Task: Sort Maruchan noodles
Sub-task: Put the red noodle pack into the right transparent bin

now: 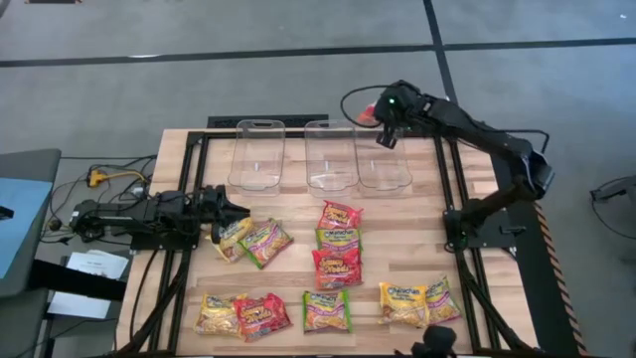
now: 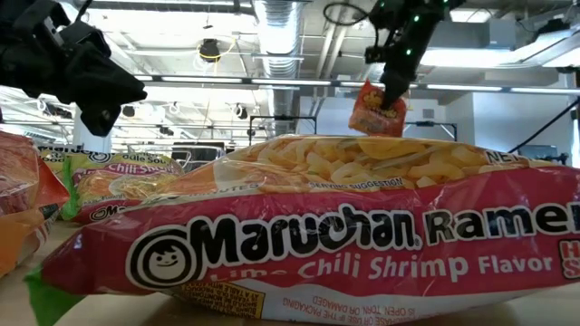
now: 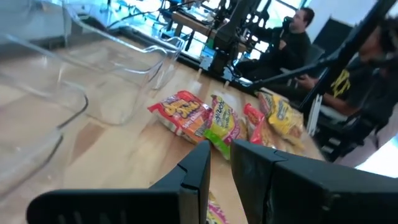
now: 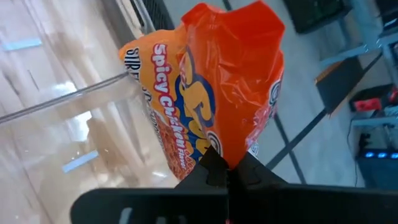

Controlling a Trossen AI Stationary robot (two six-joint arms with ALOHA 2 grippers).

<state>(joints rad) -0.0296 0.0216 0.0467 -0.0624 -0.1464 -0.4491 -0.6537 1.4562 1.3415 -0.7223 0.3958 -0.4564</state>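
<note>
High view: right gripper [image 1: 385, 127] raised over the back rim of the right-hand clear bin [image 1: 386, 171], fingers pinched on an orange-red noodle packet [image 1: 371, 111]. Three clear bins in a row. Left gripper [image 1: 237, 211] raised, above the yellow packet [image 1: 234, 239] at the table's left; remaining packets lie loose across the wooden table [image 1: 417, 229].

Low view: Lime Chili Shrimp packet [image 2: 344, 244] fills the foreground, blocking most of the table; held packet hangs behind it.

Left wrist view: fingers [image 3: 199, 168] slightly apart, nothing between them; people seated beyond the table.

Right wrist view: Spicy Chicken packet clamped by its edge, above the bin's rim.
</note>
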